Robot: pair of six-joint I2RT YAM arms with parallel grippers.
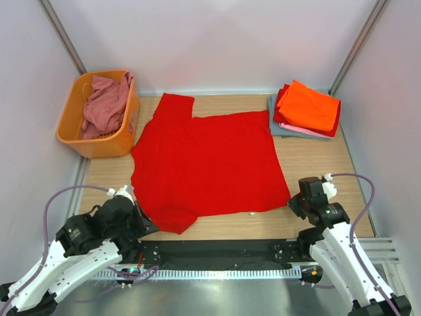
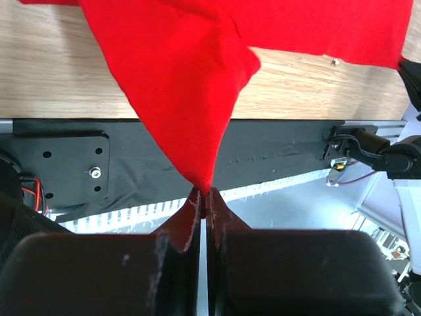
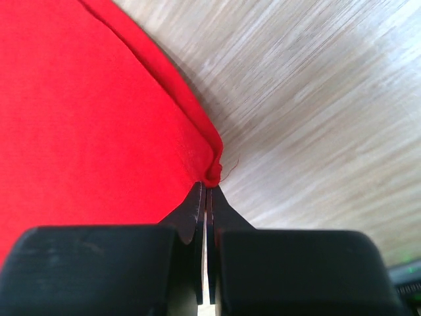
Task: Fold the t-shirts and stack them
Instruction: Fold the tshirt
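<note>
A large bright red t-shirt (image 1: 207, 161) lies spread flat across the wooden table. My left gripper (image 1: 146, 225) is shut on its near left corner; in the left wrist view that cloth (image 2: 191, 79) rises to a point pinched between the jaws of the gripper (image 2: 205, 192). My right gripper (image 1: 294, 201) is shut on the near right corner, and the right wrist view shows the folded hem (image 3: 197, 141) caught at the tips of the gripper (image 3: 206, 186). A stack of folded t-shirts (image 1: 307, 108), orange on top, sits at the far right.
An orange plastic basket (image 1: 99, 138) at the far left holds a crumpled dusty rose shirt (image 1: 105, 102). White walls close in the table on three sides. A black rail (image 1: 217, 253) runs along the near edge between the arm bases.
</note>
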